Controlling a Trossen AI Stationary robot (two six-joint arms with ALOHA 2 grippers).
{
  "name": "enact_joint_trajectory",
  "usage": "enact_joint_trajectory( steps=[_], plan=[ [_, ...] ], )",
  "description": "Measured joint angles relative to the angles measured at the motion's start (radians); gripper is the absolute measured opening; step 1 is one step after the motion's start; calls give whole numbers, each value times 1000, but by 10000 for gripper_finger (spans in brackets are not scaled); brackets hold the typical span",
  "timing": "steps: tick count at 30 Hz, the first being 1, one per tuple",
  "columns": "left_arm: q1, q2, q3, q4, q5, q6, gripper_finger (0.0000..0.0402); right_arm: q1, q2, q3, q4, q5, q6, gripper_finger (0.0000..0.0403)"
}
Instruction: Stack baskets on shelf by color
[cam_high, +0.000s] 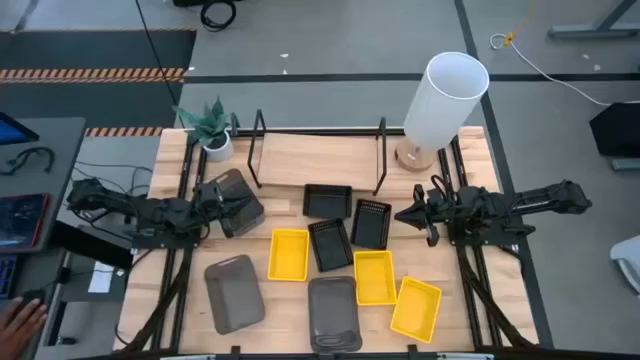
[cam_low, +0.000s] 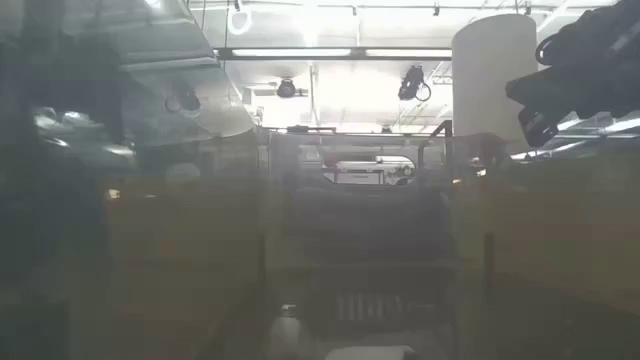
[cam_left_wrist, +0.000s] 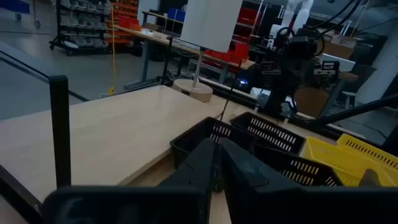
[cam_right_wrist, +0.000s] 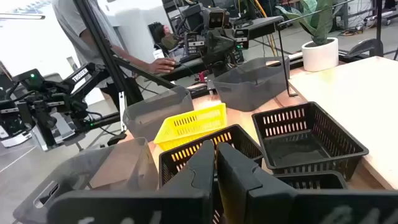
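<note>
The shelf (cam_high: 320, 160) along the desk's far edge carries no basket yet, so the sorting is barely begun. The left claw (cam_high: 228, 203) is shut and empty above one dark grey basket (cam_high: 238, 200) just off the shelf's left end; the other eight baskets lie loose mid-desk and toward the near edge, none stacked. The right claw (cam_high: 412, 216) is clenched and empty near the shelf's right end.
</note>
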Motion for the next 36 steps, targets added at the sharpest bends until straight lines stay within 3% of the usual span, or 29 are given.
enact_joint_trajectory(
  steps=[36],
  plan=[
    [0, 0, 0, 0, 0, 0, 38, 0, 0, 0, 0, 0, 0, 25]
  ],
)
